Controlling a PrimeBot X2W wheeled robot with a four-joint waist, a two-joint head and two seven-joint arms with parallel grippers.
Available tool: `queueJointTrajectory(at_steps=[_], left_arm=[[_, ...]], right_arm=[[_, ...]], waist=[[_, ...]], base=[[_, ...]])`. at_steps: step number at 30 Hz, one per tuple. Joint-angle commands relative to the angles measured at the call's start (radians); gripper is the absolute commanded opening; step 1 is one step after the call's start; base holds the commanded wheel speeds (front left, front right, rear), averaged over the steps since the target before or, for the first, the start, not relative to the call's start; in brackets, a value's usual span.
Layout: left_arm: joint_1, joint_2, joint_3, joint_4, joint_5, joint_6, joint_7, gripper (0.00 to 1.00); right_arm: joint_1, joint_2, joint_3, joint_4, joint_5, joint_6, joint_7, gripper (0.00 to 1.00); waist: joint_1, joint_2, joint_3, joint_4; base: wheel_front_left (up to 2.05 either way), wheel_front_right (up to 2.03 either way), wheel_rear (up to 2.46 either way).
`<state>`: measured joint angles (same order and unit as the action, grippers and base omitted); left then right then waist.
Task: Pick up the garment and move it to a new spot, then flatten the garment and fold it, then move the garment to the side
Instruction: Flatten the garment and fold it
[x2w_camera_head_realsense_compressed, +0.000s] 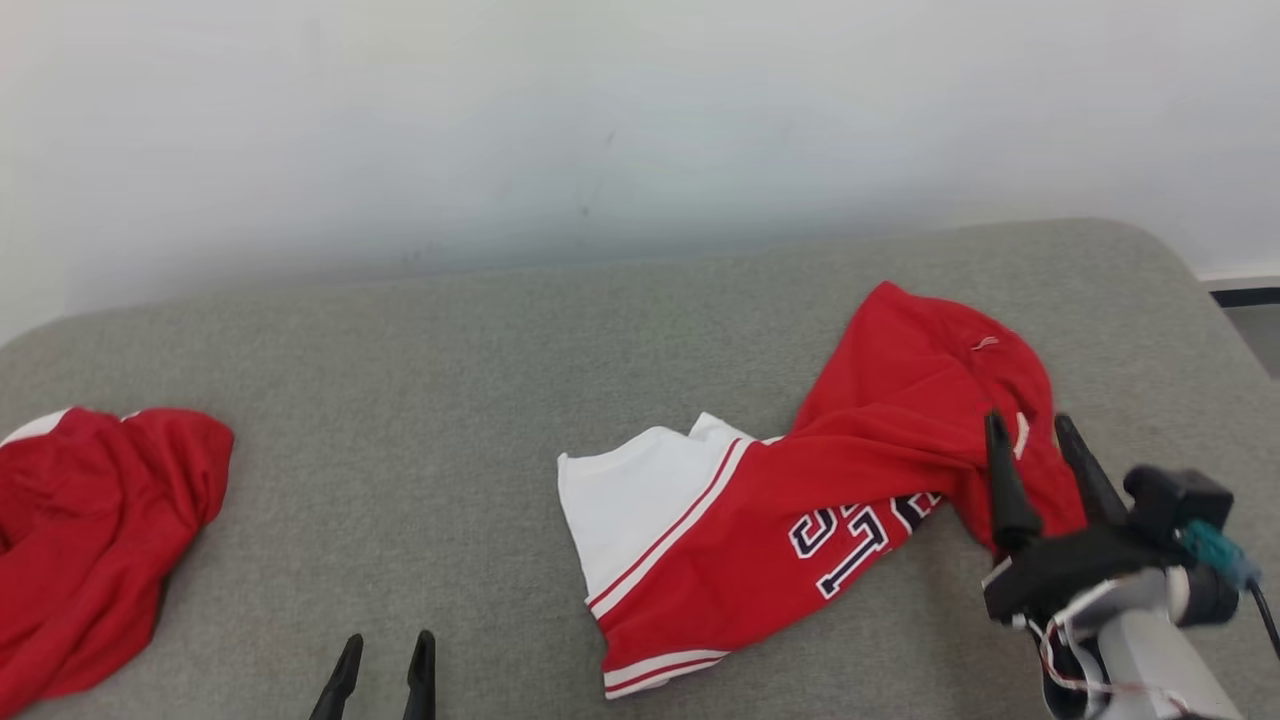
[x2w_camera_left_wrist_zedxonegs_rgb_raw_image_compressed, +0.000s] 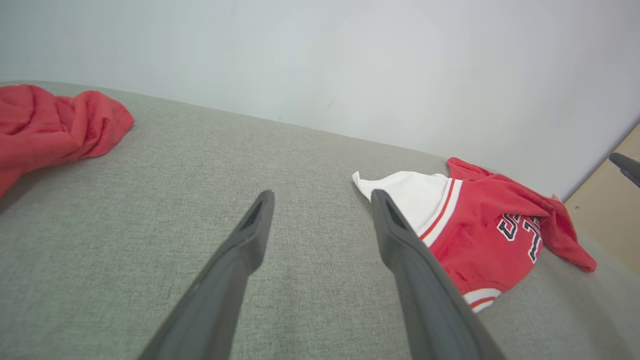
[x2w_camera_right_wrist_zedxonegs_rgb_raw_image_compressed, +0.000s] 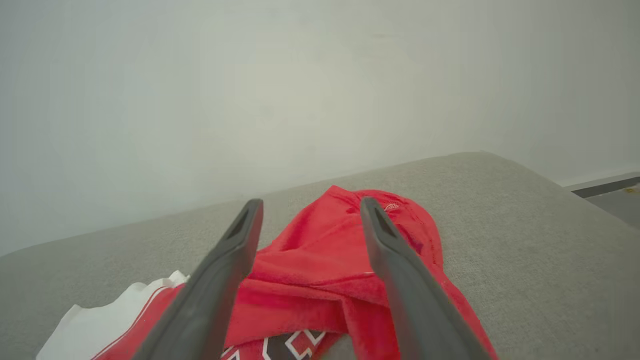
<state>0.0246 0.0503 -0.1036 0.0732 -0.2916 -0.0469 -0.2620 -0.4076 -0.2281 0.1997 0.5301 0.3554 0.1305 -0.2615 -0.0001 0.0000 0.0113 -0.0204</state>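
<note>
wall (x2w_camera_head_realsense_compressed: 600, 120): plain, pale | surface (x2w_camera_head_realsense_compressed: 400, 400): grey fabric, rounded corners | floor (x2w_camera_head_realsense_compressed: 1256, 335): grey, right

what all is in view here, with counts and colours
sports garment: 1, red with white panel and dark lettering, crumpled right of centre
second garment: 1, red, bunched at far left
padded surface: 1, grey, under both garments
wall: 1, whitish, behind the surface
left fingers: 2, dark, apart over bare surface, lower left
right fingers: 2, dark, apart over the sports garment's right end, gripping nothing
</note>
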Motion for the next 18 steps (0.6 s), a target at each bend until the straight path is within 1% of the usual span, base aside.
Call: queueJointTrajectory(at_steps=[1, 5, 11, 15, 18], left_arm=[[0.024, 0.0, 0.002, -0.005, -0.01, 0.004, -0.004, 1.0], [0.035, 0.0, 0.006, -0.023, -0.006, 0.014, -0.004, 1.0], [0.048, 0.0, 0.006, -0.045, 0.001, 0.03, -0.004, 1.0], [0.046, 0.0, 0.003, -0.042, -0.004, 0.036, -0.004, 1.0], [0.013, 0.0, -0.009, -0.017, -0.002, 0.027, -0.004, 1.0]], right_arm=[[0.028, -0.005, 0.002, -0.017, 0.007, 0.0, -0.004, 1.0], [0.125, -0.011, -0.006, -0.117, -0.013, 0.0, -0.004, 1.0], [0.273, 0.006, -0.029, -0.279, -0.053, 0.0, -0.004, 1.0], [0.343, 0.015, -0.034, -0.31, -0.08, 0.0, -0.004, 1.0], [0.376, 0.022, -0.04, -0.311, -0.092, 0.0, -0.004, 1.0]], waist=[[0.0001, 0.0, -0.033, -0.031], [0.0001, 0.0, -0.046, -0.044], [0.0001, 0.0, -0.061, -0.056], [0.0001, 0.0, -0.072, -0.067], [0.0001, 0.0, -0.073, -0.076]], base=[[0.0, 0.0, 0.0], [0.0, 0.0, 0.0], [0.0, 0.0, 0.0], [0.0, 0.0, 0.0], [0.0, 0.0, 0.0]])
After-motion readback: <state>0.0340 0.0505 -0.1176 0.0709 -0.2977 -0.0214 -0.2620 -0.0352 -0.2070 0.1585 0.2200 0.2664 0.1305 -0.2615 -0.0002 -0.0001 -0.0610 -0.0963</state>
